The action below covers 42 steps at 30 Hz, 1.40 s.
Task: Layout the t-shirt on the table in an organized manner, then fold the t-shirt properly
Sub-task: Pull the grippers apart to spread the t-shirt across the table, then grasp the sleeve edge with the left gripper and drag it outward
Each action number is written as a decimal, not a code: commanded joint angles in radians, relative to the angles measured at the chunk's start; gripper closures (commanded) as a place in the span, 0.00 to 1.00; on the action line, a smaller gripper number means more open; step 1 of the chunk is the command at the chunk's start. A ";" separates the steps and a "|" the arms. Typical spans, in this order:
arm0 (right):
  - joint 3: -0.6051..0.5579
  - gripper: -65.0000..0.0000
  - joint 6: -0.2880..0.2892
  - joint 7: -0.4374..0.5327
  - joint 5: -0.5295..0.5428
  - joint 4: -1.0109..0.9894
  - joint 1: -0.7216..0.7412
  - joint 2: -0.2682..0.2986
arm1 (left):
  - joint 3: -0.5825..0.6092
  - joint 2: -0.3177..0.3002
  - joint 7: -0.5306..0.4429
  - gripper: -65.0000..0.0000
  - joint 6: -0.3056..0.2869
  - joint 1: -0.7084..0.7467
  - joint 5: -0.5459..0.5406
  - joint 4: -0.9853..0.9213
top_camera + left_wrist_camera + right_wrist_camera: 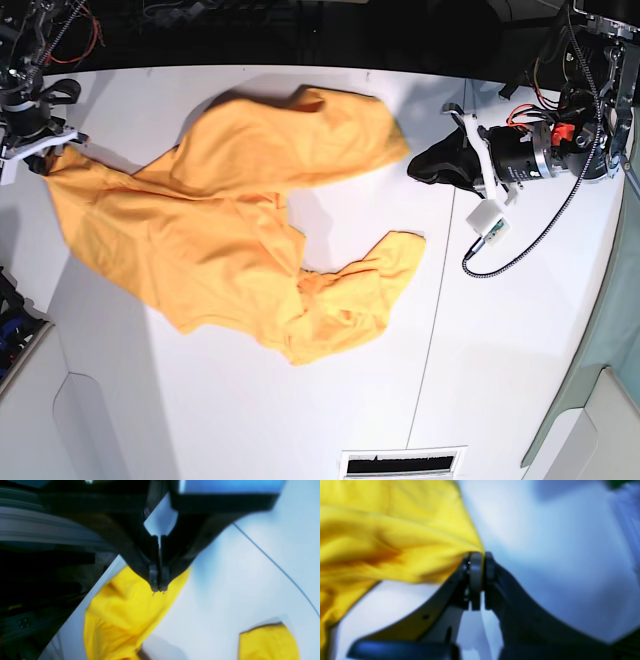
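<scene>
The t-shirt [220, 230] lies rumpled across the left and middle of the table [500, 350] in the base view, an orange-yellow spread with one broad lobe reaching up toward the top centre and a narrower piece curling out to the right, near the thin dark seam line [430, 300] that runs down the tabletop. The cloth is not flat: folds and overlaps cross it, and its lower edge bunches just below the middle of the frame.

At the far left edge of the base view the right gripper [42, 152] sits at the shirt's corner. Its wrist camera shows the jaws pressed together with a pinch of yellow fabric [395, 542] caught between them, the cloth drawn out taut to the left of the frame from that point.

The left gripper [432, 163] is in the upper right of the base view, just beside the tip of the shirt's upper lobe. In its wrist view the jaws are clenched tight, the tips [158, 585] standing over the yellow cloth; the picture is too blurred to tell whether any fabric is nipped between them. The white cabled box [485, 220] just below that arm is its wrist camera, mounted on it.
</scene>
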 commanded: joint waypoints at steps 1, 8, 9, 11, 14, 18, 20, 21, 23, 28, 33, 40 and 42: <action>0.000 1.00 0.007 0.019 0.029 0.018 -0.006 0.002 | -0.003 -0.006 -0.018 0.87 -0.006 -0.006 -0.038 0.014; 0.000 0.68 0.006 0.019 0.102 0.018 -0.016 -0.002 | -0.003 -0.006 -0.035 0.65 -0.006 -0.006 -0.079 0.014; 0.000 0.66 0.006 0.018 0.117 0.018 -0.016 -0.003 | -0.003 -0.006 -0.048 0.65 -0.006 -0.006 -0.071 0.014; 0.000 0.66 0.007 0.018 0.146 0.019 -0.016 -0.003 | -0.003 -0.004 -0.088 0.63 -0.006 -0.006 -0.027 0.014; 0.000 0.66 0.019 0.017 0.181 0.037 -0.016 -0.003 | -0.003 0.014 -0.178 0.47 -0.006 -0.011 0.103 0.006; 0.000 0.66 0.079 -0.019 0.234 0.097 -0.013 -0.010 | -0.003 0.065 -0.259 0.44 -0.002 -0.063 0.220 -0.063; 0.000 0.66 0.111 -0.035 0.245 0.132 -0.014 -0.025 | -0.003 0.095 -0.262 0.44 0.013 -0.116 0.235 -0.137; 0.000 0.66 0.121 -0.034 0.247 0.144 -0.013 -0.033 | -0.003 0.112 -0.263 0.44 0.013 -0.146 0.240 -0.179; 0.000 0.66 0.130 -0.033 0.258 0.158 -0.013 -0.051 | -0.002 0.144 -0.264 0.44 0.019 -0.211 0.255 -0.269; 0.000 0.66 0.126 -0.033 0.229 0.157 0.030 -0.092 | -0.002 0.194 -0.339 0.44 0.048 -0.375 0.331 -0.496; 0.000 0.66 0.064 -0.031 0.142 0.138 0.093 -0.100 | -0.002 0.220 -0.362 0.44 0.053 -0.468 0.341 -0.695; 0.000 0.66 0.056 0.010 0.075 -0.073 0.255 -0.085 | 0.002 0.275 -0.396 0.44 0.053 -0.485 0.386 -0.774; 0.000 0.66 0.056 0.042 0.057 -0.161 0.298 -0.067 | 0.023 0.290 -0.399 0.44 0.053 -0.485 0.410 -0.774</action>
